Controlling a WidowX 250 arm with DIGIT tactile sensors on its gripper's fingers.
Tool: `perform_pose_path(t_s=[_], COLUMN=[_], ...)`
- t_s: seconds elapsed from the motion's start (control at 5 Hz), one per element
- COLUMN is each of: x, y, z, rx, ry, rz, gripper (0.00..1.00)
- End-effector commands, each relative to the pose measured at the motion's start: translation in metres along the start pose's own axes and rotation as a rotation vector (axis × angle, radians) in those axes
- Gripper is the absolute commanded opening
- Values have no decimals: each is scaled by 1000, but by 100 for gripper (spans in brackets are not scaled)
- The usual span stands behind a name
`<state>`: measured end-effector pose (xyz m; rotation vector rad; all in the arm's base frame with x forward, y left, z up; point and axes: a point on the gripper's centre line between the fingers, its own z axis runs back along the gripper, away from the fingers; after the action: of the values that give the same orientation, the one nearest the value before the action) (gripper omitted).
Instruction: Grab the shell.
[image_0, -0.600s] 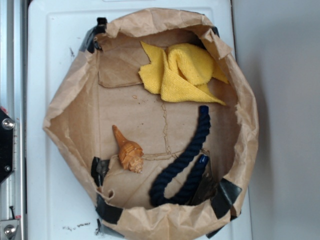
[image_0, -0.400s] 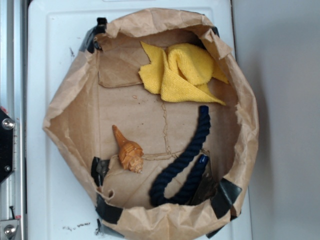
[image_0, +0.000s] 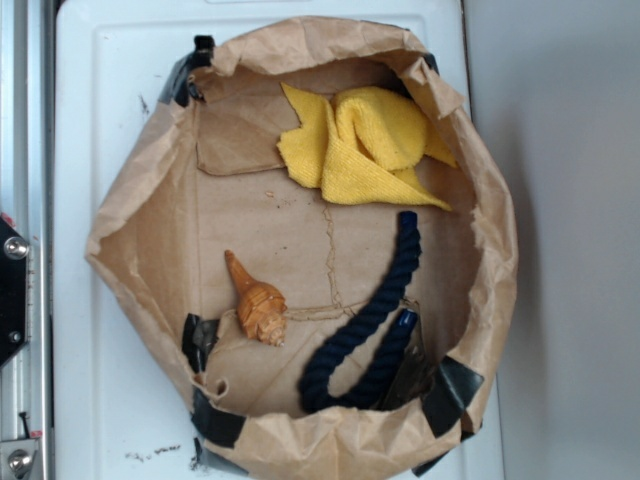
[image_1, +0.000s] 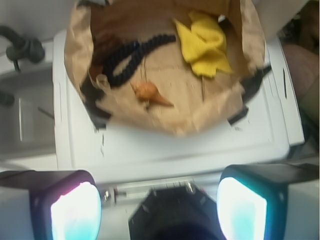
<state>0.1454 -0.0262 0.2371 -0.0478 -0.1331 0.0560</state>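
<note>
The shell (image_0: 256, 301) is a small orange-tan spiral cone lying on the floor of an open brown paper bag (image_0: 130, 200), spire pointing up-left in the exterior view. In the wrist view the shell (image_1: 151, 94) lies near the bag's front wall (image_1: 180, 122). My gripper (image_1: 159, 209) is open, its two glowing pads (image_1: 76, 212) wide apart with nothing between them, well short of the bag and high above the white surface. The gripper does not appear in the exterior view.
A thick navy rope (image_0: 365, 320) curves right of the shell, and a crumpled yellow cloth (image_0: 365, 145) lies at the bag's far side. The bag stands on a white tray-like surface (image_0: 90, 110). A metal rail (image_0: 22, 120) runs along the left.
</note>
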Motion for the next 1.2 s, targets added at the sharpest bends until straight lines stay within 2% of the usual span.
perform_pose_path(t_s=[0.0,0.2,0.4,0.6,0.8,1.0], x=[66,91,101,105,98,84], y=[-2,15,33,40,33,17], z=[-5,-28,-51,-72,-95,-113], rx=[-37,-13,-18,-17,-13,-46], ry=[-74,-47,-62,-78,-52,-18], rz=[-19,-93,-159,-222,-314,-402], gripper=[100,100,100,100,100,100])
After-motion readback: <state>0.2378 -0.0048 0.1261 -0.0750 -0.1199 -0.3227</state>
